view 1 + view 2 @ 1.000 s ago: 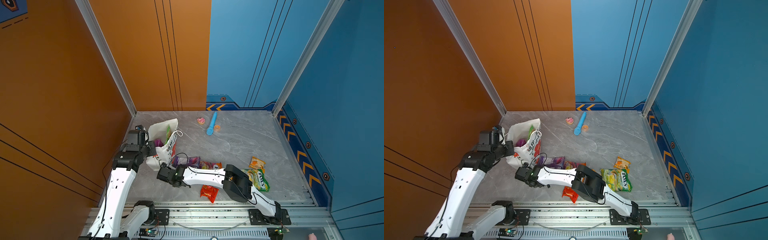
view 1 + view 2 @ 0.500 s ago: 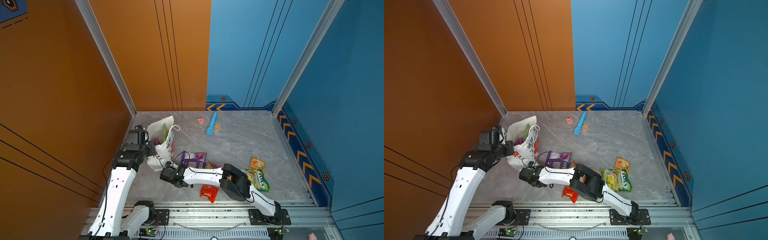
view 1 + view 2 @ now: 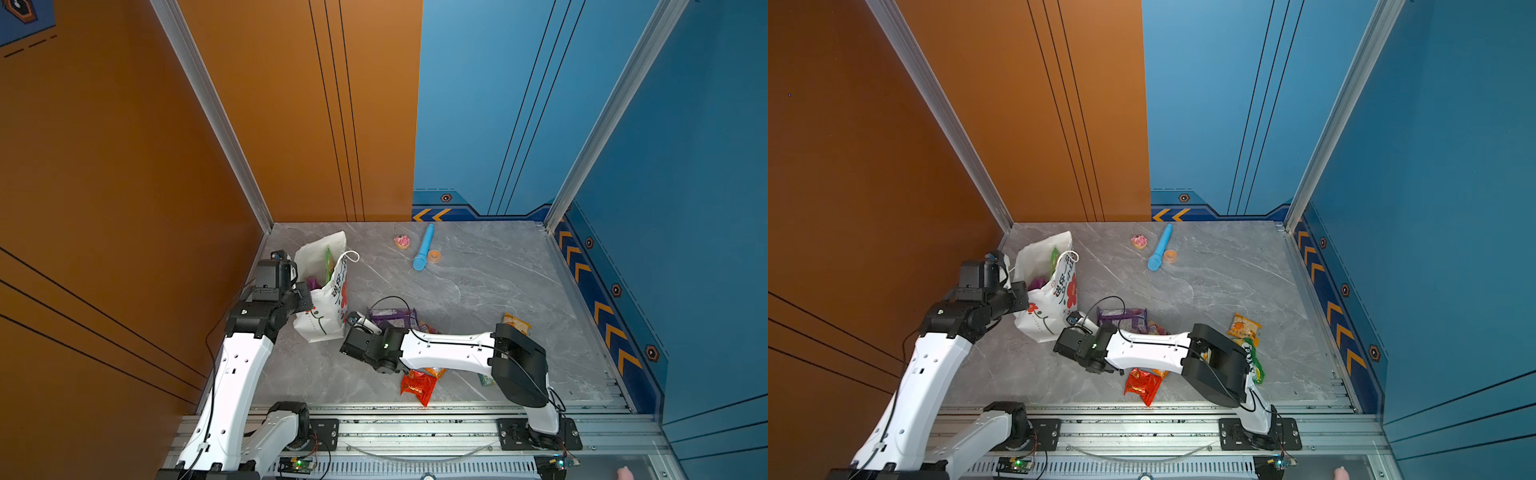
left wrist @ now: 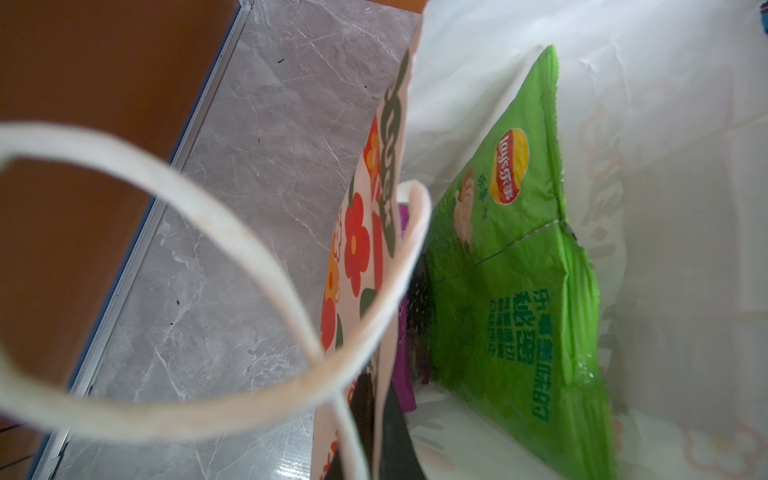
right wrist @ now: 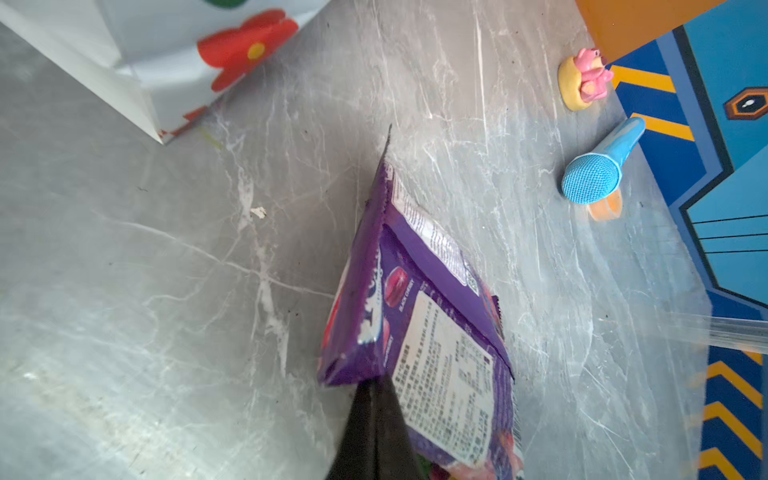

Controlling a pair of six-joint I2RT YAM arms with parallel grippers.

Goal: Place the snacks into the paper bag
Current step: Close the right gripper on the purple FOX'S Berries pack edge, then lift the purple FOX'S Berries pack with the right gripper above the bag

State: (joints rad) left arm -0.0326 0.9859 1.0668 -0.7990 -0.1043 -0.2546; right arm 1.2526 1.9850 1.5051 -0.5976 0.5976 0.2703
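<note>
The paper bag (image 3: 322,309) stands upright at the left rear of the table (image 3: 478,291), close to the orange wall, with its mouth open. The left claw (image 3: 306,291) is pinched tight on the bag's near rim. In the left wrist view the paper wall runs between the dark fingers (image 4: 392,432), and a white cord handle (image 4: 216,216) loops in front of the lens. Inside the bag, a green chip bag (image 4: 511,291) leans on the far wall, and a second purple pack (image 4: 406,374) sits low beside it.

The right claw (image 5: 374,415) reaches across the middle and sits just right of the bag's base. It is clamped on the corner of a purple pack (image 5: 415,316). That pack is tipped up on edge with its white label showing. I cannot tell whether it is clear of the table. In both top views it lies just beside the paper bag, with more packets half hidden under the forearm.

A red packet (image 3: 417,386) lies near the front rail. An orange packet (image 3: 1244,328) and a green FOX'S bag (image 3: 1253,360) lie to the right, next to the right arm's elbow.

At the back, well apart from the snacks, are a pink toy (image 3: 402,241), a blue tube (image 3: 424,249) and an orange ring (image 3: 434,256) just beside the tube.
</note>
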